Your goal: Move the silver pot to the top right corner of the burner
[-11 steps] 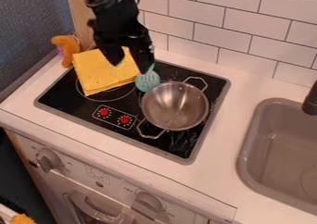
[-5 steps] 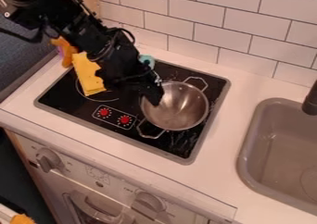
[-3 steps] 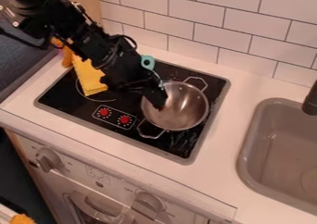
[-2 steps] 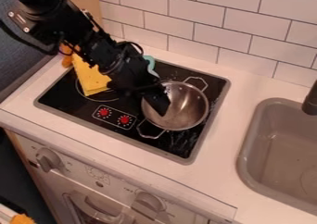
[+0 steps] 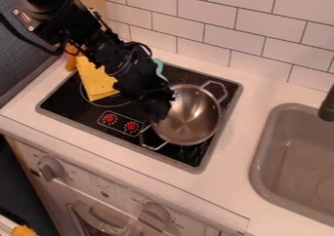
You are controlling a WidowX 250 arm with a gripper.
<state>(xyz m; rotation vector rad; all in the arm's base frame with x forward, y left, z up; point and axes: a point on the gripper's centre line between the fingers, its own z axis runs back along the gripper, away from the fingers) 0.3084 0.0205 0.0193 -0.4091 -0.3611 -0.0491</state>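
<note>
One silver pot [image 5: 192,117] is on the right half of the black burner [image 5: 72,103], about midway along the right side, and its round bowl is not in the top right corner. It has two wire handles: the upper one [image 5: 223,89] points toward this corner and lies near it, and the lower one [image 5: 154,146] points to the lower left, close to the front edge. The black gripper [image 5: 159,114] is at the left rim of the pot, and its tip overlaps this rim in the view. I cannot tell if the jaws are open or closed, or if they have the rim between them. The black arm [image 5: 98,42] comes from the upper left and crosses above the burner. Behind it, on the left part of the burner, lies a yellow cloth [image 5: 96,84], partly covered by the arm. A turquoise utensil [image 5: 159,67] is partly visible just beside the arm, near the back edge. At the back left corner there is an orange object [image 5: 71,62], also partly hidden. Two red knobs [image 5: 110,118] are in the front part of the burner, to the left of the pot. To the right, in the white counter [image 5: 235,157], there is a grey sink [image 5: 266,147], with part of a black faucet [image 5: 328,109] at the edge of the view.
</note>
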